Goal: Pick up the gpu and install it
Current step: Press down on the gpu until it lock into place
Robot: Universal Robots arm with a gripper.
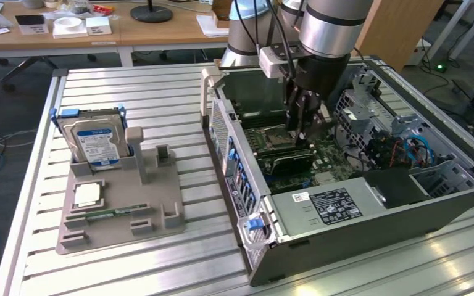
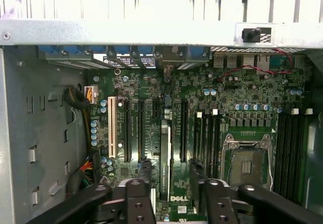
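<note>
Inside the computer case [image 1: 369, 246], the gripper [image 1: 303, 139] hangs with jaws released, straddling the gpu [image 2: 164, 153], which stands edge-up in a motherboard [image 2: 197, 88] slot; letting go well likely means keeping both fingers clear and square, never nudging it askew

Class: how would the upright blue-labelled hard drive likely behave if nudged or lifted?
The hard drive looks metal-cased, so it is probably stiff and heavy for its size. Standing on edge, it might tip, though the grey holder and its slot likely steady it.
</note>
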